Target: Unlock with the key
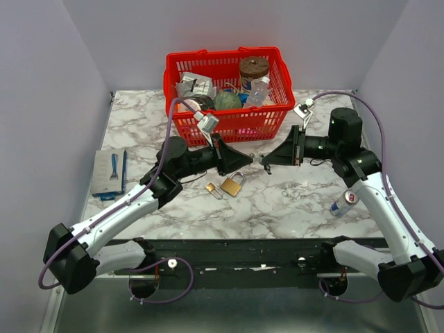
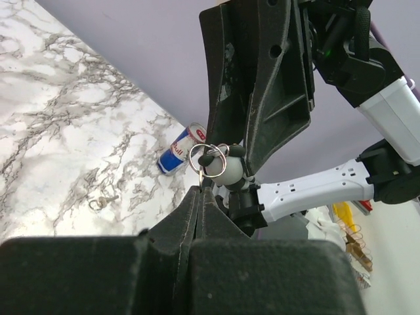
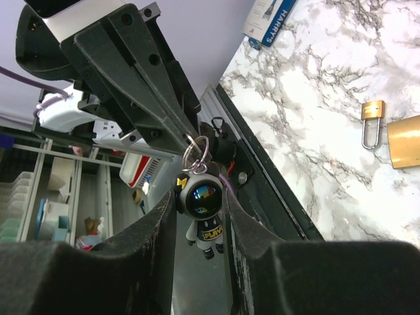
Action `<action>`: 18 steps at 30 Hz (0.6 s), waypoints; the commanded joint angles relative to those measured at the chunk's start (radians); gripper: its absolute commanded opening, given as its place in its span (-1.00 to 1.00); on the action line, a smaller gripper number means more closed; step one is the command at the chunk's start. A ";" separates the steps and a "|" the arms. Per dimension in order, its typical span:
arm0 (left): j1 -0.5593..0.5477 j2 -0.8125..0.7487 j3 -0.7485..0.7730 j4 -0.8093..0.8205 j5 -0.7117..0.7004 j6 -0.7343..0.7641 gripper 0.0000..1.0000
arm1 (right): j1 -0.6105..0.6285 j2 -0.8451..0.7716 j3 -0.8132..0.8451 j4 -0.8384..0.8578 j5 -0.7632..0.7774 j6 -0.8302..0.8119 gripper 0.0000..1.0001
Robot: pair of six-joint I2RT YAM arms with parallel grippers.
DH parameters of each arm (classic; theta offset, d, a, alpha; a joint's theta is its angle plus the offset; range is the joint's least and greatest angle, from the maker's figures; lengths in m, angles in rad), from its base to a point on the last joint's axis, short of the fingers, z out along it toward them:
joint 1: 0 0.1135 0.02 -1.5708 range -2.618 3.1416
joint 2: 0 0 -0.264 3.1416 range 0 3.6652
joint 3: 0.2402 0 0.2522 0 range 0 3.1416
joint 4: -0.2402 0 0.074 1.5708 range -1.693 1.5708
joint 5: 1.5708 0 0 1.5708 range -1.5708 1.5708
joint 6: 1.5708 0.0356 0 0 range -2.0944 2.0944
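— How did the left end effector (image 2: 201,192) stand when you looked?

— Pinched fully shut, its two fingers pressed flat together and nipped on the key (image 2: 199,177). Only a sliver of the key showed above the tips, running up into the key ring (image 2: 207,157).

— And the right end effector (image 3: 199,195)?

— Partly open, with its fingers set against both sides of the little astronaut charm (image 3: 203,203) that hung from the same ring. The two met tip to tip in the air above the middle of the bench (image 1: 291,201), each holding one end of the bunch.

— So the key was off the bench. Where was the lock?

— The brass padlock (image 1: 232,185) lay flat on the bench, below the left end effector and a little toward the near edge. Whether its shackle was locked I could not tell. A small padlock (image 1: 211,189) lay just beside it, on the side toward the left edge, with a gap between them.

— Anything else on there?

— A red basket (image 1: 267,118) full of odds and ends stood at the middle of the far edge. A can (image 1: 343,201) stood upright near the right edge, close by the right arm. A razor pack (image 1: 111,172) lay flat along the left edge, well apart from both padlocks.
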 commanded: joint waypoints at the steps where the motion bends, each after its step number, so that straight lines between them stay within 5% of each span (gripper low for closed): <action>1: -0.001 -0.057 -0.025 -0.055 -0.047 0.027 -1.00 | 0.005 -0.021 -0.026 -0.029 -0.002 -0.054 -0.96; 3: 0.001 -0.067 -0.021 -0.118 -0.032 0.052 -1.00 | 0.007 -0.018 -0.027 -0.058 0.002 -0.085 -0.85; 11: 0.013 -0.058 0.057 -0.324 0.206 0.136 -1.00 | 0.007 -0.022 0.005 -0.227 0.047 -0.258 0.20; 18: 0.014 -0.035 0.105 -0.450 0.309 0.181 -1.00 | 0.024 -0.016 0.042 -0.213 0.005 -0.287 0.28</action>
